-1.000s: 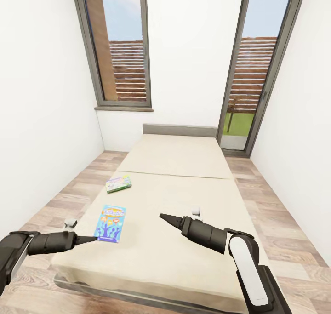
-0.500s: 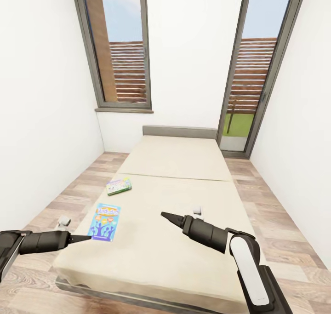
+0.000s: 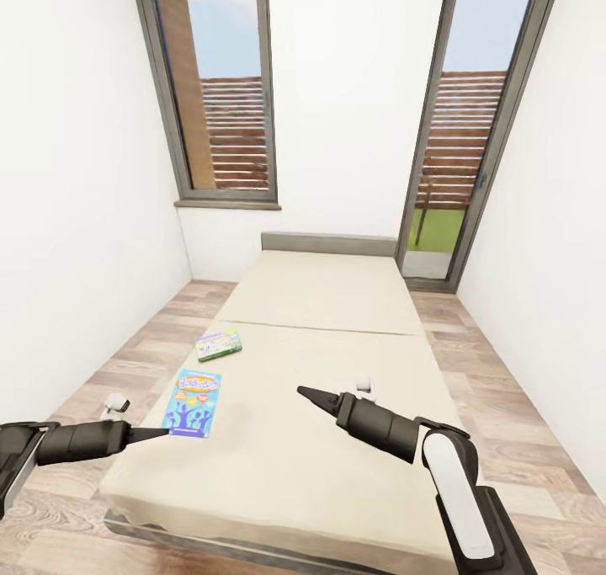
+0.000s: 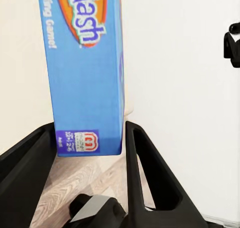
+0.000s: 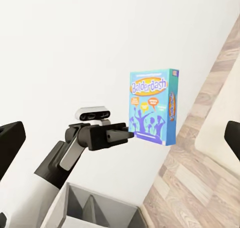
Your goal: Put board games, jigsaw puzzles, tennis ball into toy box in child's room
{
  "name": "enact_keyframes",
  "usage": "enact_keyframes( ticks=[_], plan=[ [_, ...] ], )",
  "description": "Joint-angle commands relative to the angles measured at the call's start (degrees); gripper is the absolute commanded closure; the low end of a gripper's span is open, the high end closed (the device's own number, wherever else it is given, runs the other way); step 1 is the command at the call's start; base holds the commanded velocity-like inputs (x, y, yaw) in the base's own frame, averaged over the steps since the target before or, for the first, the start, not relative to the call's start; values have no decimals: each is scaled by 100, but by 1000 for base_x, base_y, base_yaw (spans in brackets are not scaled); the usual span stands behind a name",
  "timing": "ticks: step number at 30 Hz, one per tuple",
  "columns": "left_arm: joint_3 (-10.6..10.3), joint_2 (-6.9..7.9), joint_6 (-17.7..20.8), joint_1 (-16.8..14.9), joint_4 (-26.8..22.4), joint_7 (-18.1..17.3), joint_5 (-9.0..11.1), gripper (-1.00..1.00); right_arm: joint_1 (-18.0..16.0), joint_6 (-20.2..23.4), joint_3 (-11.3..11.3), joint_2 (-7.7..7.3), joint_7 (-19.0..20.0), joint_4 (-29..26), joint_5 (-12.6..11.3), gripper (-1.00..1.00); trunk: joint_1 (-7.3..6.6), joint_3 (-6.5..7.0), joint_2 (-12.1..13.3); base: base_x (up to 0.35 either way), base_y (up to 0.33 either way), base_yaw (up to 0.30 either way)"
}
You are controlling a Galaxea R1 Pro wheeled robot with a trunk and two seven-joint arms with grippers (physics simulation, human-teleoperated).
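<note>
A blue board game [image 3: 193,402] is at the left edge of the beige bed [image 3: 337,465]. My left gripper [image 3: 160,431] is shut on its near end. In the left wrist view the blue board game [image 4: 85,77] sits between the two black fingers [image 4: 150,173], which press on its sides. From the right wrist view the blue board game [image 5: 150,107] appears raised off the mattress in the left gripper [image 5: 122,133]. A green-pink board game [image 3: 218,344] lies flat farther up the bed. My right gripper [image 3: 305,391] hovers open over the bed's middle.
White walls close in on both sides, with strips of wood-plank floor [image 3: 126,364] between them and the bed. A grey headboard [image 3: 328,240] ends the bed. Behind it are a tall window [image 3: 223,87] and a glass door [image 3: 459,137].
My left gripper drew back to the left and the blue board game came with it toward the bed's edge. The view shifted slightly. The right arm barely moved.
</note>
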Motion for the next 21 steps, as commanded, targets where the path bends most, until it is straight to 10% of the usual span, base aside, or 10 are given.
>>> enact_keyframes(
  ticks=[1,12,15,21],
  plan=[
    [2,1,71,-2,1,-21,1,100,-4,20,-37,3,39,-1,28,-100,-23,13,38,-23,0,0],
    [23,10,442,-2,34,-21,0,100,-4,20,-323,11,28,-1,2,-100,-264,210,480,-81,0,0],
    [403,-11,513,-2,37,-21,-7,100,3,15,-401,12,29,-1,11,-100,-330,264,600,-4,0,0],
    [532,-13,525,-2,38,-21,-9,100,33,-406,-376,5,12,-3,46,-100,-462,372,840,0,0,0]
  ],
)
